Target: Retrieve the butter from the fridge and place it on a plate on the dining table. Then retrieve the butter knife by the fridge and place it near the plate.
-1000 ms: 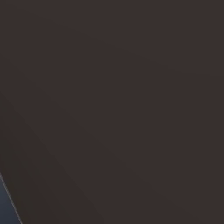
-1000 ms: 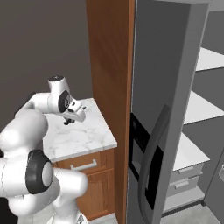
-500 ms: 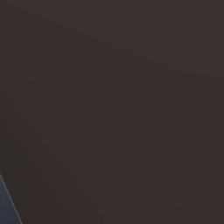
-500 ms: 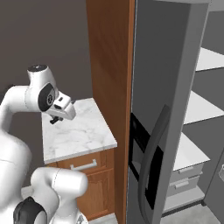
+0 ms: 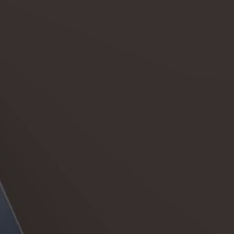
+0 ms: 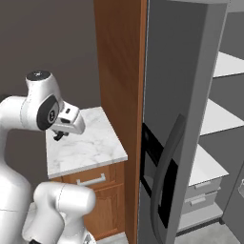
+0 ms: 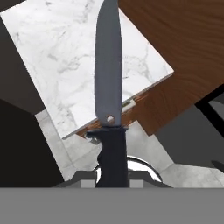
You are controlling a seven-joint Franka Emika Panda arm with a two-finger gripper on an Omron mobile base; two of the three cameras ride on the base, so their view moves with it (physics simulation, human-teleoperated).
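White grey-veined marble tops the small wooden cabinet table (image 6: 86,145), which stands beneath and beyond the fingers (image 6: 58,137). They grip one slim dark butter knife (image 7: 108,87) by its handle, blade pointing away. Beside the table rises a brown wood panel (image 6: 119,71), then one tall grey fridge (image 6: 176,119), with three white shelves (image 6: 224,116) showing inside.

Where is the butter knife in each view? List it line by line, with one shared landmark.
Hand view: butter knife runs up the centre, handle in the gripper, blade over the marble-topped cabinet.
Right base view: a dark speck at the gripper, left of centre; too small to confirm.
Shared landmark: the marble-topped cabinet.
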